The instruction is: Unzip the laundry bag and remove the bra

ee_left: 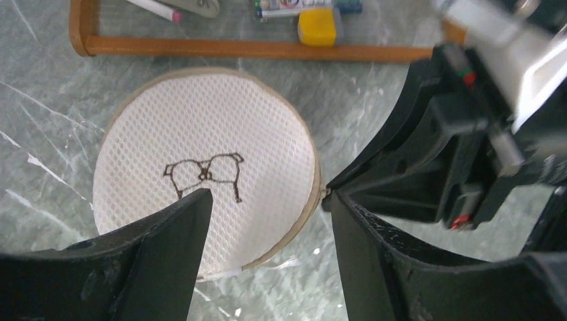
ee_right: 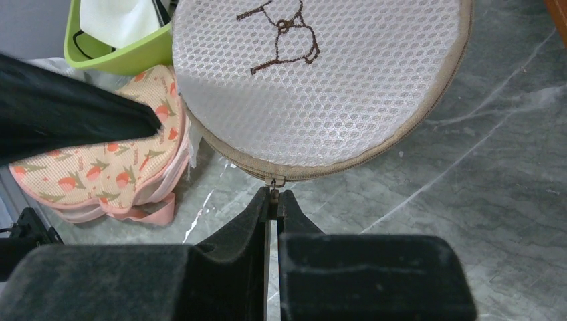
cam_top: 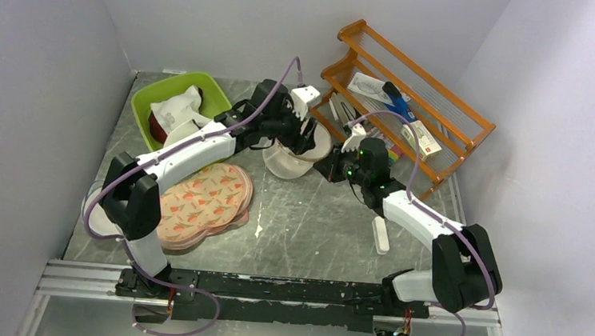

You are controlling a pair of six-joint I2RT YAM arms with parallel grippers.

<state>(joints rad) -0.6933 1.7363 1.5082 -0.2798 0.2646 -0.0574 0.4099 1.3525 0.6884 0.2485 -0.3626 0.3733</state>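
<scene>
The laundry bag (cam_top: 291, 161) is a round white mesh drum with a beige rim and a brown bra outline on its face (ee_left: 204, 172). It also shows in the right wrist view (ee_right: 321, 73), closed. My right gripper (ee_right: 273, 195) is shut on the zipper pull (ee_right: 272, 182) at the bag's rim. My left gripper (ee_left: 271, 200) is open and hovers over the bag's near edge, one finger over the mesh face and the other beside the rim. The bra is hidden.
A green bin (cam_top: 172, 104) with white garments stands at the back left. Peach fruit-printed pads (cam_top: 202, 201) lie to the left of the bag. A wooden rack (cam_top: 411, 117) with small items stands at the back right. A white stick (cam_top: 381, 235) lies by the right arm.
</scene>
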